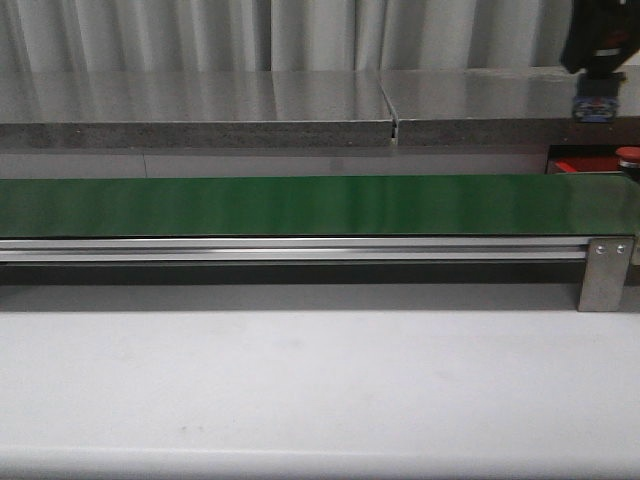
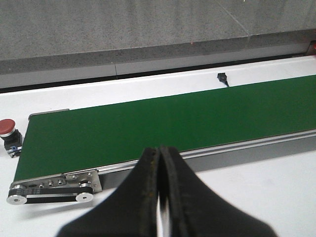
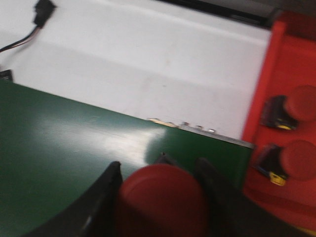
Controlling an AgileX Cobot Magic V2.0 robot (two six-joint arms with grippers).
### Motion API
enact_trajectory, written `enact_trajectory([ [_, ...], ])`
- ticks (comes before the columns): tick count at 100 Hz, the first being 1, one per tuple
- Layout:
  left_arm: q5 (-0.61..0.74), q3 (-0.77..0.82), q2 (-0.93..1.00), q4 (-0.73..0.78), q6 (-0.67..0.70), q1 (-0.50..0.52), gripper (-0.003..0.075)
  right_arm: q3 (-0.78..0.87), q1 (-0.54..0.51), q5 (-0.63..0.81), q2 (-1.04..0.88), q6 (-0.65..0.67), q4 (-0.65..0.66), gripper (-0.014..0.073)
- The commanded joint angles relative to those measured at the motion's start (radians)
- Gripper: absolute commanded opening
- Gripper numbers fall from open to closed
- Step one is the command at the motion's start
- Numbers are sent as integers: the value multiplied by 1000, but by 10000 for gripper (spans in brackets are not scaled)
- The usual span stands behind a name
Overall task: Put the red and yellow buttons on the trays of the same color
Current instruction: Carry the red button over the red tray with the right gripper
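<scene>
My right gripper [image 3: 160,170] is shut on a glossy red button [image 3: 163,202] and holds it above the end of the green belt [image 3: 74,148]. The view is blurred. The red tray [image 3: 284,59] lies just past the belt's end, with two red buttons [image 3: 302,102] [image 3: 298,159] in it. In the front view the right gripper [image 1: 593,100] hangs at the far right above the tray [image 1: 565,166]. My left gripper [image 2: 159,150] is shut and empty over the white table beside the belt. Another red button [image 2: 6,127] stands by the belt's other end. No yellow button is in view, and only an edge of the yellow tray shows, just past the red tray.
The long green belt [image 1: 300,205] runs across the table on a metal frame [image 1: 604,272]. A grey stone ledge [image 1: 200,110] lies behind it. A black cable plug [image 2: 222,77] lies on the white table beyond the belt.
</scene>
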State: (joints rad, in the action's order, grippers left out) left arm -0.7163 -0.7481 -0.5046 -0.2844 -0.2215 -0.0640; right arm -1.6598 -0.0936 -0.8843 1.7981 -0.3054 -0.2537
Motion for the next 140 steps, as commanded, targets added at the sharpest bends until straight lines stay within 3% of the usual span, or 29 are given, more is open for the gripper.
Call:
enact_trajectory([
  [1, 76, -23, -5, -17, 8, -8, -20, -30, -63, 62, -59, 7, -11, 79],
  [24, 76, -23, -5, -17, 8, -8, -20, -30, -211, 165, -52, 70, -11, 79],
  [48, 77, -23, -5, -17, 8, -8, -20, -31, -288, 252, 13, 103, -25, 79],
  [90, 78, -23, -5, -17, 8, -8, -20, -38, -294, 454, 158, 103, -82, 79],
  [140, 78, -23, -5, -17, 8, -8, -20, -248, -294, 422, 359, 103, -165, 79],
])
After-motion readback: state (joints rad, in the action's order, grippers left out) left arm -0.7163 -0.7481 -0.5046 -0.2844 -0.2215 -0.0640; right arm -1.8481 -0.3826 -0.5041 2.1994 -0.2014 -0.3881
